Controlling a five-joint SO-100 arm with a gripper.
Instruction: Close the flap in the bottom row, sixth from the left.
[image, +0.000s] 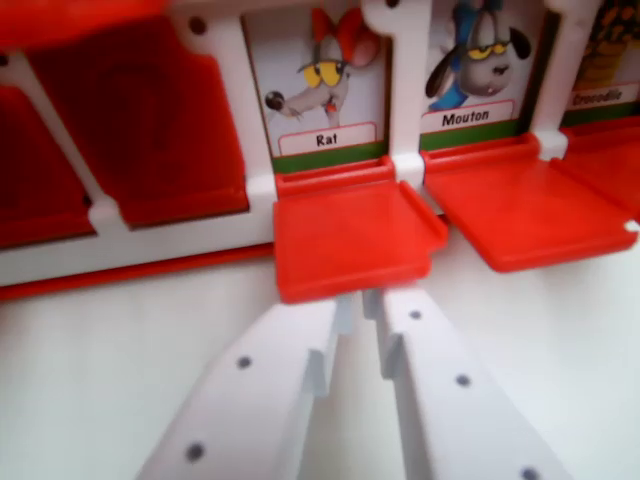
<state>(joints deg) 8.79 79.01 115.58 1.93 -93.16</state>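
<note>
Nearly closed gripper (360, 300) noses under the Rat flap (350, 240) at the board's (150, 245) lower edge, risking a sideways slip.

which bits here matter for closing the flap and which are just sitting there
In the job:
- open red flap under the Rat card
- Rat card
- tool, tips just below that flap's front edge

Just there:
- Mouton card and its open flap
- Crocodile card
- closed red flaps

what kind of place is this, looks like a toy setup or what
Probably a tabletop set up for play: a red and white plastic flip-board game with cartoon animal cards, its red flaps folded down on a plain white surface.
</note>
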